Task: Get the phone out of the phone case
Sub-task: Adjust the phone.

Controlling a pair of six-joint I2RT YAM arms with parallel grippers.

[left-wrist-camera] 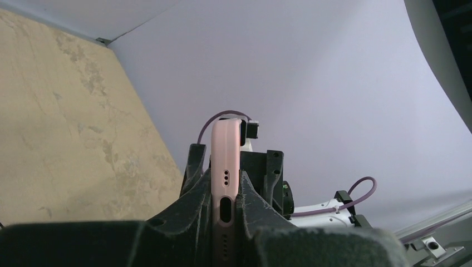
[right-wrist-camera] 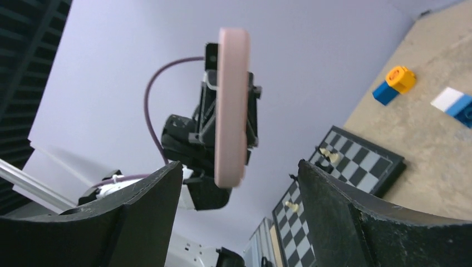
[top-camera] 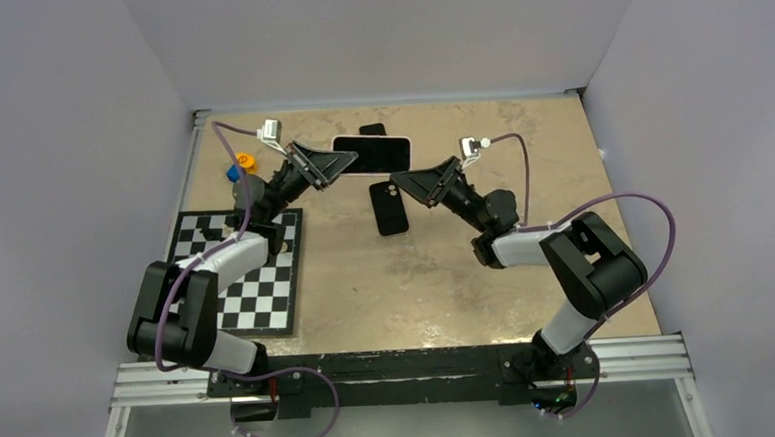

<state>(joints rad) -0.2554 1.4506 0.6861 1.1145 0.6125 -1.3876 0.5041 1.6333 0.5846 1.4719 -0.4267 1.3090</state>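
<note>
A pink phone case hangs in the air over the far middle of the table, and my left gripper is shut on its left end. In the left wrist view both fingers press the case's edge by the port hole, gripper. From above its broad face looks dark. A black phone lies flat on the table just below, camera lens at its far end. My right gripper hovers beside it, open and empty. Seen from the right wrist, the case stands beyond the spread fingers, gripper.
A chessboard lies at the left under the left arm, with small pale pieces on it. Orange and blue blocks sit near the far left corner. A small black object rests behind the case. Walls close in three sides.
</note>
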